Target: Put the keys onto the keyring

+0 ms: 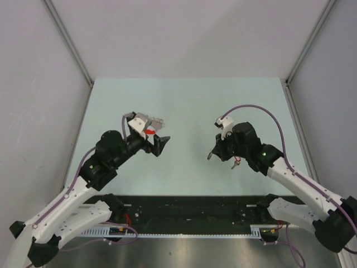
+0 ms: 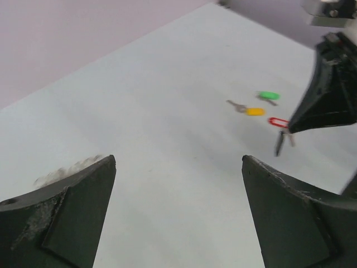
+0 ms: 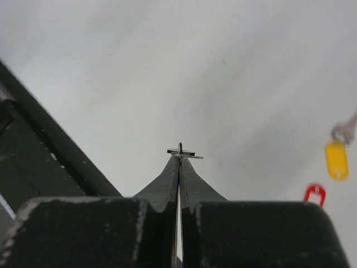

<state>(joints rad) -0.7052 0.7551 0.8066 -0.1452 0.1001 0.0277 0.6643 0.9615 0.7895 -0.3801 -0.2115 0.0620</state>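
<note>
While the green key (image 2: 269, 95), yellow key (image 2: 255, 111) and red key (image 2: 277, 121), plastic heads on tiny silver blades, lie close together on the right half of the bench (image 2: 167, 84), the keyring (image 1: 150, 129), a red arc and silver rings, sits left of the bench's middle beside the left claw (image 2: 178, 161). That claw gapes wide, holding nothing. The right claw (image 3: 179, 160) is pinched together on a thin dark key (image 3: 181, 151), near the red key.
</note>
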